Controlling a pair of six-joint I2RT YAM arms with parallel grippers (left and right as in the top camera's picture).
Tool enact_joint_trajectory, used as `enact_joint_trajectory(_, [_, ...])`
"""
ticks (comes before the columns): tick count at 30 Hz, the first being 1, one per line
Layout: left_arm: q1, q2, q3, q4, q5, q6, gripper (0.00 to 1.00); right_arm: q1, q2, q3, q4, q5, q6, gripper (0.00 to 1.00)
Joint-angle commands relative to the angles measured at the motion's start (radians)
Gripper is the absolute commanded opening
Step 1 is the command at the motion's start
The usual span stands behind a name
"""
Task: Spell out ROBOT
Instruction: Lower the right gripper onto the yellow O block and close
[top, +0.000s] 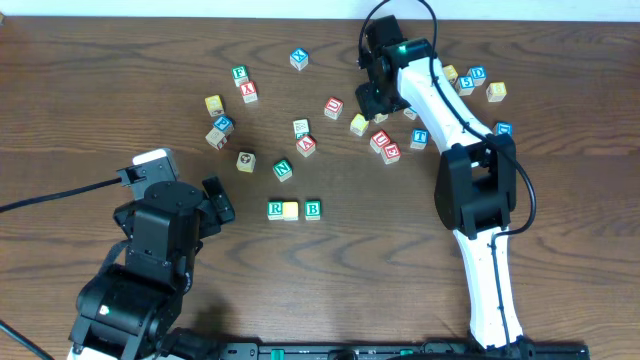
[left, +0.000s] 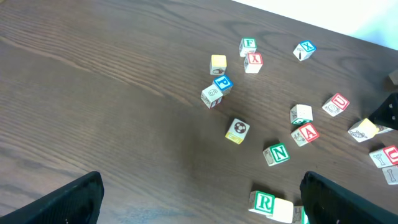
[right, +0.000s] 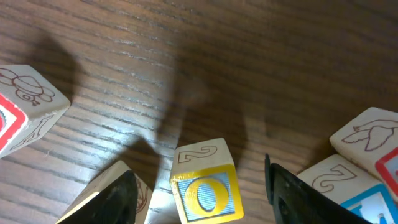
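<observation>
Two hands released | left hand (left: 200, 186) wide | right hand (right: 198, 177) astride square-edged wooden O cube (right: 206, 194)

R cube (top: 275, 209), yellow cube (top: 291, 210), B cube (top: 313, 209) in a row — T cube (top: 419, 138) well apart

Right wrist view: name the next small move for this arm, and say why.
Probably close the right gripper on the O cube. Its fingers stand either side of that cube with gaps, gripping nothing yet. On the overhead view the row reads R, yellow cube, B, so a second O seems due next.
</observation>
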Motion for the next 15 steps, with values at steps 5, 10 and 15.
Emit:
enact_joint_trajectory(5, [0.005,0.0,0.023,-0.001,-0.013,0.014,0.99,0.002,0.012,0.007,0.005,0.017,-0.013,0.59])
enact_joint_trajectory(10, [0.005,-0.001,0.023,-0.001,-0.013,0.014,0.99,0.002,0.012,-0.022,0.015,0.021,-0.02,0.57])
enact_joint_trajectory(15, [0.005,-0.001,0.023,-0.001,-0.013,0.014,0.99,0.002,0.012,-0.06,0.018,0.034,-0.028,0.54])
